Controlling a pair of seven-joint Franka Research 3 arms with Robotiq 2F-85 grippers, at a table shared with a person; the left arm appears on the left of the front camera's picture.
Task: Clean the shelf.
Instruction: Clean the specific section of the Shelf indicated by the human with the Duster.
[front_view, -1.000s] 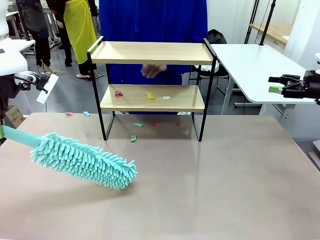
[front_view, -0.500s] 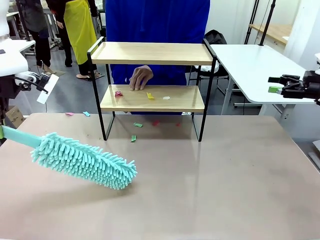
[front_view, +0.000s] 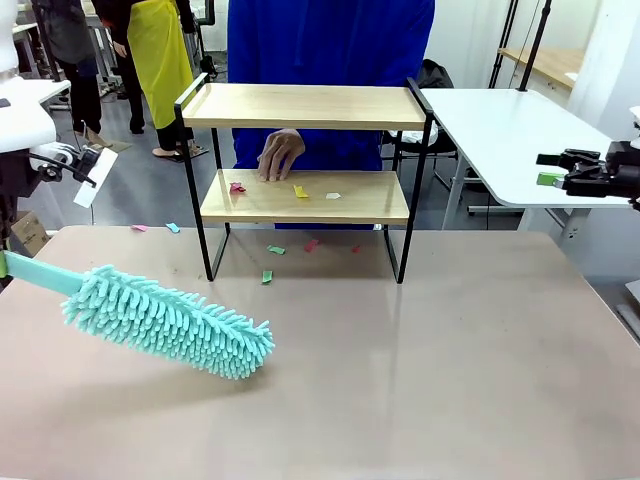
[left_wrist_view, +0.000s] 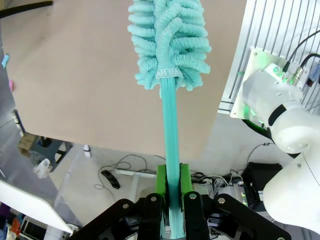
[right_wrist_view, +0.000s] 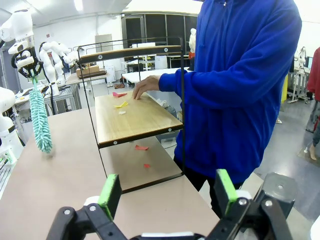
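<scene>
The small two-tier shelf (front_view: 305, 105), made of two light wooden boards in a thin black metal frame, is seen at the upper centre of the front view, standing on the far part of the brown desk (front_view: 450, 380). Small coloured paper scraps (front_view: 300, 191) are scattered on its lower board, and a few more are seen on the desk beneath and just in front of it. A person's hand (front_view: 280, 155) is rested on the left part of the lower board, close beside the scraps.

A fluffy teal chenille duster (front_view: 168, 322) with a flat teal handle is held low over the desk at the lower left of the front view, well apart from the shelf, its head pointed towards the centre. The handle is clenched between the green pads of the left end effector (left_wrist_view: 172, 184), as the left wrist view shows. The right end effector (right_wrist_view: 168, 192) is kept released, jaws wide and empty, parked at the right edge of the front view, beside the white table there.

The sweeping itself is judged not yet begun; the step in hand seems to be the approach. For the next move, the duster would need to be raised and carried up to the lower board, and the person's hand should be cleared first.
</scene>
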